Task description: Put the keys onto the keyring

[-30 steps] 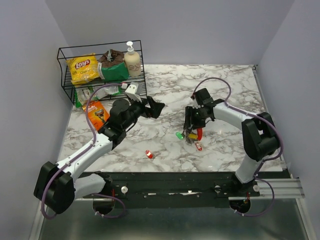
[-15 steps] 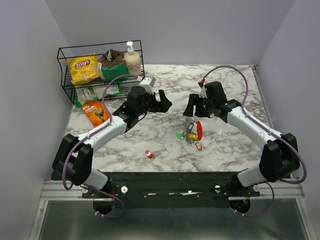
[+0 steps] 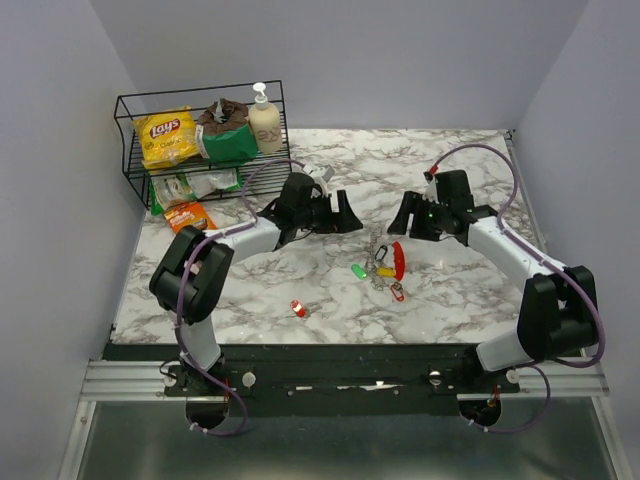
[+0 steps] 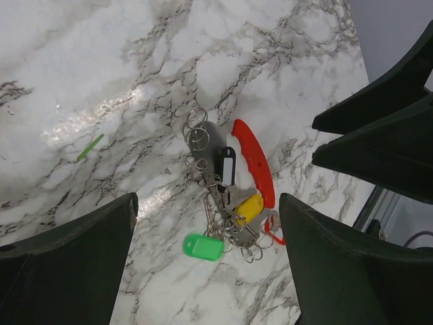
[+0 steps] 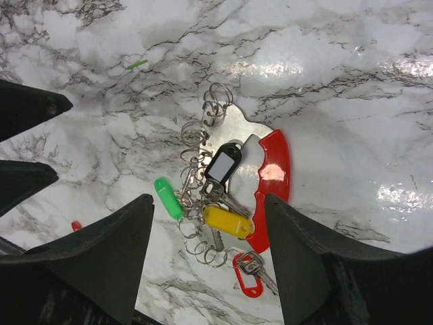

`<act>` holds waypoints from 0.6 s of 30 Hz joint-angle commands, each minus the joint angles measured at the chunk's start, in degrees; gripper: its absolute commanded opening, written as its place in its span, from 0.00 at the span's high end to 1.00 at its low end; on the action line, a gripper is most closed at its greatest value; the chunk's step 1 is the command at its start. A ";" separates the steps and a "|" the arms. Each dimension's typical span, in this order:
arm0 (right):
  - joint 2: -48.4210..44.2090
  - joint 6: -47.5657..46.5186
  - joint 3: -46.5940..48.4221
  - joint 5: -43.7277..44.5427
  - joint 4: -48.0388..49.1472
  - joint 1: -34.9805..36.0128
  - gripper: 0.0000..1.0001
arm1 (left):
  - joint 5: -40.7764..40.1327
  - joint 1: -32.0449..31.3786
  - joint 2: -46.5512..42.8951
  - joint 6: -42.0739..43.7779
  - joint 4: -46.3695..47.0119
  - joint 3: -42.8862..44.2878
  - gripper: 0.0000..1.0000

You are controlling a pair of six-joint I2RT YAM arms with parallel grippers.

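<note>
The keyring point(image 3: 398, 260), a red curved loop with several silvery rings, lies flat on the marble table. It also shows in the left wrist view point(image 4: 254, 162) and the right wrist view point(image 5: 274, 177). Bunched on its rings are a green-headed key point(image 3: 358, 271) point(image 4: 203, 246) point(image 5: 164, 198), a yellow-headed key point(image 4: 249, 207) point(image 5: 226, 221), a black tag point(image 5: 222, 162) and a red-headed key point(image 3: 397, 292) point(image 5: 247, 274). Another small red key point(image 3: 298, 308) lies alone nearer the front. My left gripper point(image 3: 350, 217) point(image 4: 206, 271) and right gripper point(image 3: 402, 222) point(image 5: 210, 264) hover open and empty above the bunch.
A black wire basket point(image 3: 130, 185) at the back left holds a yellow chips bag point(image 3: 165, 137), a green bag and a soap bottle point(image 3: 264, 120). An orange packet point(image 3: 188, 215) lies before it. A green sliver point(image 5: 137, 64) lies on the marble.
My right gripper has lifted off the key bunch and drawn back to the right, leaving it on the table. My left gripper has reached right toward the bunch.
</note>
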 commanded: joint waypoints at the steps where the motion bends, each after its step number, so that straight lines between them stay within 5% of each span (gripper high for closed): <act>1: 0.32 1.43 -2.76 -7.00 3.47 -3.88 0.25 | 3.90 -0.48 4.12 -3.70 -0.22 4.43 0.07; 6: 0.94 1.26 -3.20 -7.89 4.09 -5.29 0.25 | 3.02 -2.33 8.33 -3.17 -3.92 8.56 0.09; 18: 2.08 1.17 -3.12 -8.42 4.27 -5.47 0.25 | 1.61 -4.18 14.67 -1.24 -13.84 14.72 0.30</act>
